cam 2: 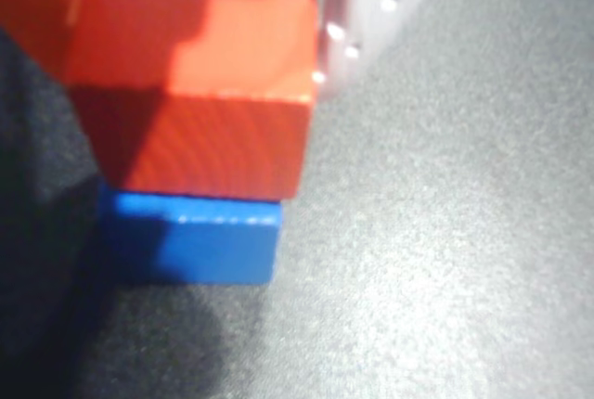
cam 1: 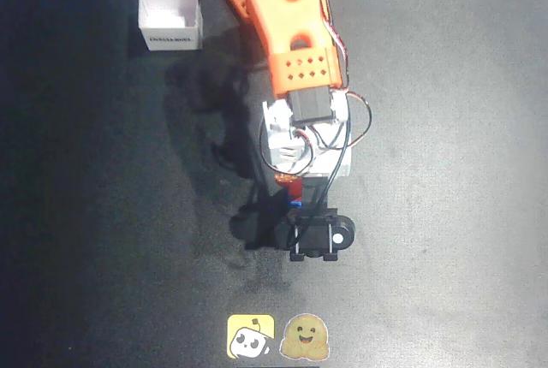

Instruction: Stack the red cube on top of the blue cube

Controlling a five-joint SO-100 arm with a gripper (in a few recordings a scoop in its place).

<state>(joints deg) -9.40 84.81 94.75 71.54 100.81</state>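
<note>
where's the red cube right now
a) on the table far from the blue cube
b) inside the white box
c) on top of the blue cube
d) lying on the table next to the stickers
c, in the wrist view the red cube sits directly over the blue cube, whose top edge meets the red one's underside.

The robot arm (cam 1: 295, 38) is bright orange plastic in the overhead view. One flat orange part has a big round hole and rows of little holes. Below it sits a black box-shaped motor (cam 1: 310, 104). Next comes a white part (cam 1: 287, 141). Thin wires run along the arm, red, white and black, and black ones (cam 1: 347, 133) loop out at the side. At the end is a small black camera block (cam 1: 321, 235) with a white round spot on it.
</note>
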